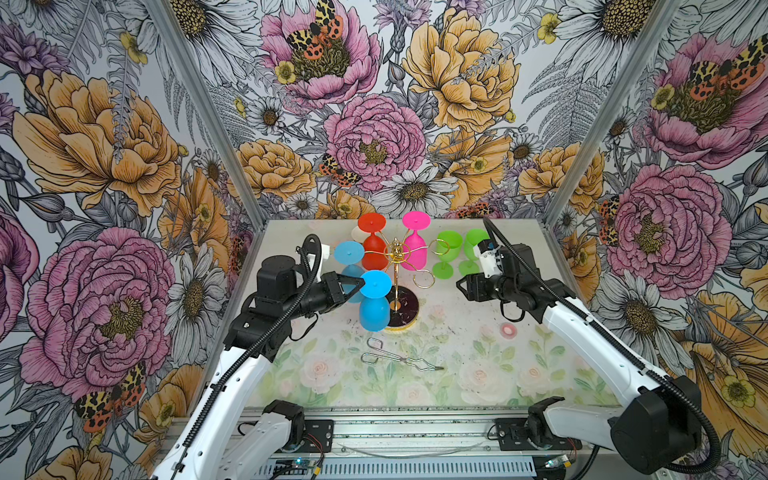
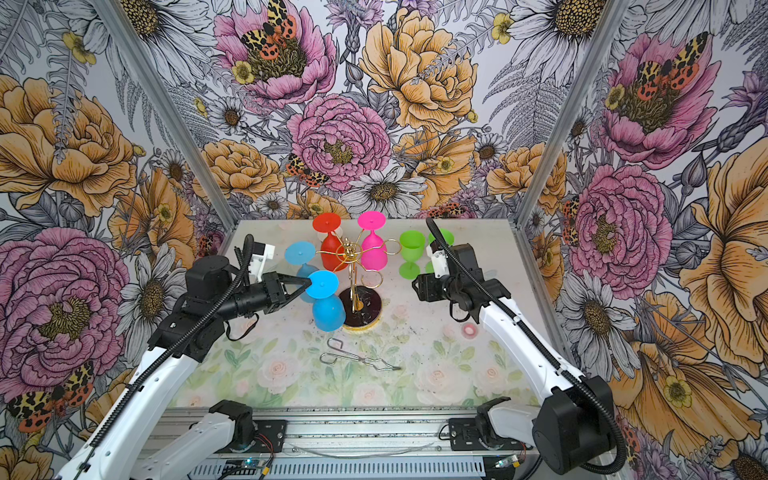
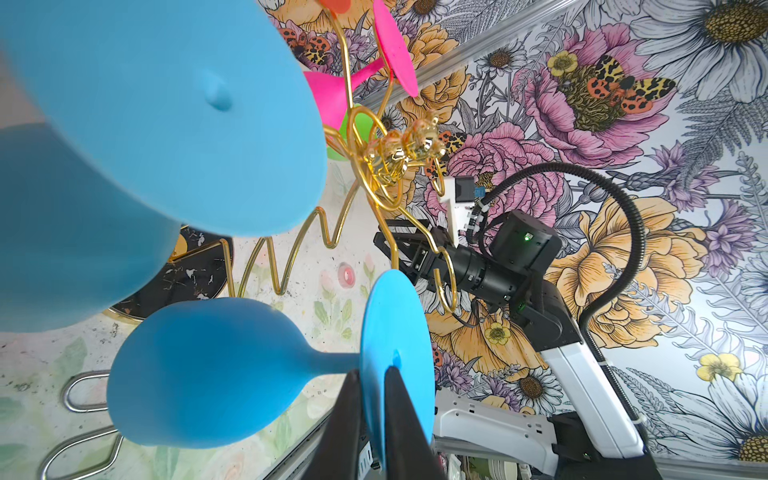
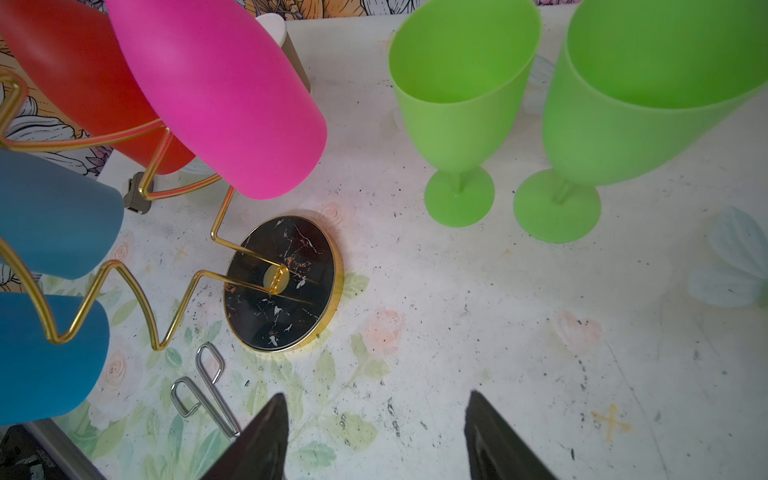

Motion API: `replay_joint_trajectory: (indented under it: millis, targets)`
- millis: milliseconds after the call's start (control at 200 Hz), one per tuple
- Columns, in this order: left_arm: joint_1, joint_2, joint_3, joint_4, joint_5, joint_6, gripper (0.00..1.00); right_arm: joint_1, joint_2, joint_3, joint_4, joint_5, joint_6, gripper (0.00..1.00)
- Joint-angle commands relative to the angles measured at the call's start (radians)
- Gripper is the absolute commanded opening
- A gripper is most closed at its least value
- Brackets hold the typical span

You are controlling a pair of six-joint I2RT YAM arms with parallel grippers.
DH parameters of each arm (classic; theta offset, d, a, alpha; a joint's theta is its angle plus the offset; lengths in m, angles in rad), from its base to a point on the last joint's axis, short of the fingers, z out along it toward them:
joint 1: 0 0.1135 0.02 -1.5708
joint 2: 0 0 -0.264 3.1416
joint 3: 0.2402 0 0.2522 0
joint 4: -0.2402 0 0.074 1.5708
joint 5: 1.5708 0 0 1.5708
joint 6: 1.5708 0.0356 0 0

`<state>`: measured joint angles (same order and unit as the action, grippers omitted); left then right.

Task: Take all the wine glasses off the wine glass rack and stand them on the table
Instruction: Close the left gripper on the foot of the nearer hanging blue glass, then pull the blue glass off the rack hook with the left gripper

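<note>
Left tool (image 1: 360, 284): clenched on the foot disc of the near blue wine glass (image 1: 374, 311), a finger on each face of the disc, at its left edge.
Glass position: hung upside down on the near-left arm of the wine glass rack (image 1: 397, 252), foot up, bowl down just beside the black base; not yet freed.
Long axis: upright, the stem running down from the held foot; the tool lies to its left, across that axis.
Key relation: the rack's post stands right of the grip, so the way out is judged to be toward the near left; the loop carrying the stem is hidden under the foot, so its opening cannot be told.
Nearer arm: the left.
Right tool (image 4: 377, 397): released, jaws wide with nothing between, right of the rack, well apart from the glass.
Neighbours: second blue glass (image 1: 349, 252) just far-left of the grip, judged at risk of being knocked; red glass (image 1: 373, 249) and pink glass (image 1: 415, 248) hung on the far side.
Worktop (image 1: 478, 374): pale floral print, speckled; green glasses (image 1: 449, 249) stood far right; wire tongs (image 1: 399, 358) laid near.
Room: flowered wallpaper on three sides.
</note>
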<state>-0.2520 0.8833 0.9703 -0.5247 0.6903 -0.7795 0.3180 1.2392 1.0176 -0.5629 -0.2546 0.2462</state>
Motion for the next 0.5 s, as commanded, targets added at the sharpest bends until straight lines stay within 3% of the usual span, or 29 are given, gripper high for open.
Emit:
replay_joint_trajectory:
  millis: [0,495]
  targets:
    - [0.01,-0.012,-0.008,0.027,0.033,-0.004,0.13,0.007,-0.014,-0.005,0.024,0.026,0.013,0.68]
    - [0.021,-0.008,-0.028,0.09,0.084,-0.063,0.09,0.009,-0.012,-0.008,0.024,0.036,0.016,0.67]
